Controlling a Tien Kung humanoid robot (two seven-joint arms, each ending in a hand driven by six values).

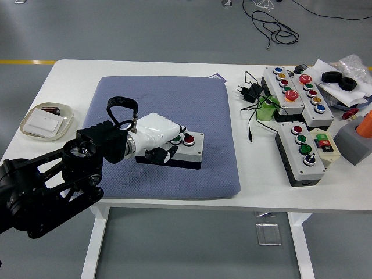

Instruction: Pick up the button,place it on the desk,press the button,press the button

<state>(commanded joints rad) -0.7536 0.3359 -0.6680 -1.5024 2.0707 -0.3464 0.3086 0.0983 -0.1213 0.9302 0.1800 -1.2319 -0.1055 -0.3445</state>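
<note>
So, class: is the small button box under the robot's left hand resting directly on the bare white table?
No, the button box lies on the blue-grey cushion, which covers that part of the white table.

This looks like a robotics lab or test workshop. A plain white table [145,68] stands on a smooth grey floor [116,29] marked with a yellow line [23,61], and loose black cables [273,26] trail across that floor beyond the table's far edge. Along the right edge lie several grey push-button control boxes [293,90] with coloured buttons, a black plug adapter [247,91] with its cord, and plastic packaging [354,67] at the far right corner. A blue-grey padded mat [163,110] covers the table's middle as a work surface.
</note>
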